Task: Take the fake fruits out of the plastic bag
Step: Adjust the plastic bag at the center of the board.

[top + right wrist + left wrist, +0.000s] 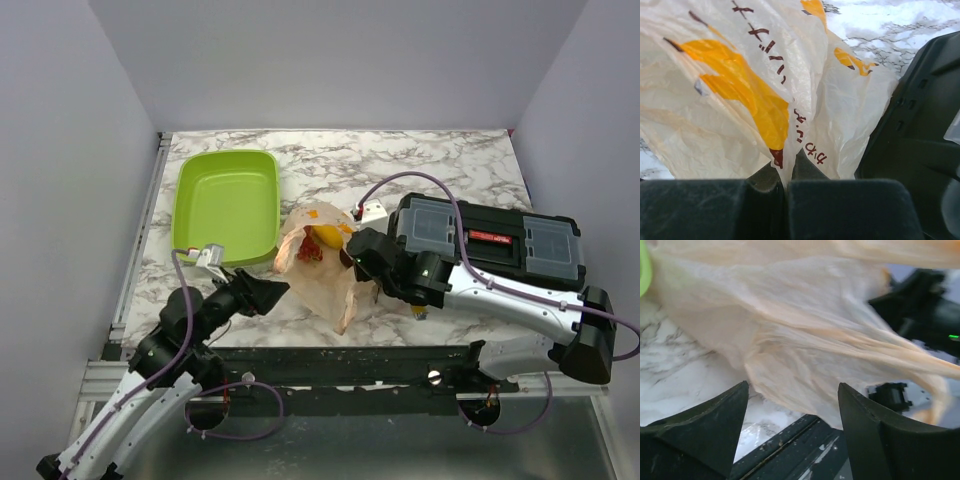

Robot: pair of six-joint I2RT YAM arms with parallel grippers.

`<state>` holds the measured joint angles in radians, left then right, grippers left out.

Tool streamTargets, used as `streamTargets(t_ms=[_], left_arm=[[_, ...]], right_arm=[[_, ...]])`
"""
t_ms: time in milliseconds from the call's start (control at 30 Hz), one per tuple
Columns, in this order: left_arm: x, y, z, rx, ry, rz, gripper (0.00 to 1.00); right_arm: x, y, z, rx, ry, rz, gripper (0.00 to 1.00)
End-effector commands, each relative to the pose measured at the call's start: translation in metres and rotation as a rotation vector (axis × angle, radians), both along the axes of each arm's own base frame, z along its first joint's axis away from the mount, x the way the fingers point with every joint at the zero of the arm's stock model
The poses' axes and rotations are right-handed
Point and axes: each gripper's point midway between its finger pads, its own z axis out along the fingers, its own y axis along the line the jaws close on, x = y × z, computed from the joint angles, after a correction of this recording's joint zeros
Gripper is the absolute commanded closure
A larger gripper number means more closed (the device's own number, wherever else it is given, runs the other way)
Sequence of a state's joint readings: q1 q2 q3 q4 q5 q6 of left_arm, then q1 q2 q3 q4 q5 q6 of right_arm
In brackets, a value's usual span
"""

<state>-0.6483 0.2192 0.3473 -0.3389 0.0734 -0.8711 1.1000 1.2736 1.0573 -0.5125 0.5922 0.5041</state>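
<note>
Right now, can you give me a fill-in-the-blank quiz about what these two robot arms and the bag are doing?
The right gripper pinches the plastic bag with its jaws ____.
The left gripper faces the bag with its jaws ____.
The yellow fruit lies ____ the bag.
The tray beside the bag is ____ in colour.
Missing words: shut; open; inside; green.

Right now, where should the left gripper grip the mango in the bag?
Probably across the short axis of the mango, from above through the open mouth of the plastic bag: it lies exposed there, smooth and oval, grapes close beside it.
</note>
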Motion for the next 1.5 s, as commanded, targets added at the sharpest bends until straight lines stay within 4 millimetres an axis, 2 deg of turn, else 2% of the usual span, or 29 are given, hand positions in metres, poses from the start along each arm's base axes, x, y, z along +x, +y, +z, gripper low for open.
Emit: streamTargets(t_ms=[0, 133, 233, 300, 367, 500, 600, 700, 800, 867, 900, 1000, 1167, 1267, 1467], left_arm=[[-0.039, 0.003, 0.063, -0.028, -0.218, -0.16, 0.26], [-0.067, 0.0, 0.119, -0.05, -0.392, -0.3, 0.25], [-0.094, -0.013, 0.16, -0.097, -0.5, -0.48, 0.25], [-0.106, -0.025, 0.179, -0.133, -0.531, -0.597, 0.25], [-0.103, -0.034, 0.194, -0.146, -0.523, -0.638, 0.3], [-0.078, -0.049, 0.213, -0.104, -0.548, -0.592, 0.38], [-0.069, -0.064, 0.217, -0.086, -0.568, -0.609, 0.45], [-0.066, -0.09, 0.198, -0.025, -0.564, -0.672, 0.55], [-0.041, -0.105, 0.163, 0.07, -0.494, -0.586, 0.59], [-0.017, -0.101, 0.139, 0.114, -0.436, -0.458, 0.61], [-0.009, -0.098, 0.123, 0.13, -0.412, -0.409, 0.61], [0.009, -0.092, 0.096, 0.115, -0.381, -0.293, 0.61], [0.025, -0.095, 0.048, 0.195, -0.29, -0.239, 0.6], [0.033, -0.098, 0.02, 0.227, -0.27, -0.224, 0.6], [0.047, -0.101, -0.014, 0.257, -0.237, -0.177, 0.6]], right_arm=[[0.0, 0.017, 0.007, 0.043, -0.002, 0.043, 0.99], [0.001, 0.018, 0.009, 0.047, -0.009, 0.049, 0.99], [0.002, 0.018, 0.011, 0.051, -0.014, 0.046, 0.99], [0.002, 0.019, 0.012, 0.055, -0.014, 0.048, 0.99], [0.002, 0.021, 0.014, 0.061, -0.015, 0.054, 0.99], [0.002, 0.022, 0.018, 0.074, -0.016, 0.049, 0.99], [0.0, 0.02, 0.022, 0.093, -0.015, 0.041, 0.99], [-0.002, 0.016, 0.025, 0.104, -0.018, 0.04, 0.99], [-0.004, 0.011, 0.024, 0.1, -0.019, 0.037, 0.99], [-0.007, 0.006, 0.022, 0.099, -0.012, 0.037, 0.99], [-0.01, 0.005, 0.019, 0.099, -0.004, 0.048, 0.99], [-0.019, -0.004, 0.01, 0.099, 0.003, 0.081, 0.99], [-0.03, -0.021, -0.002, 0.1, 0.001, 0.103, 0.99], [-0.04, -0.017, -0.004, 0.128, 0.014, 0.169, 0.99], [-0.043, -0.017, -0.006, 0.146, 0.016, 0.18, 0.99]])
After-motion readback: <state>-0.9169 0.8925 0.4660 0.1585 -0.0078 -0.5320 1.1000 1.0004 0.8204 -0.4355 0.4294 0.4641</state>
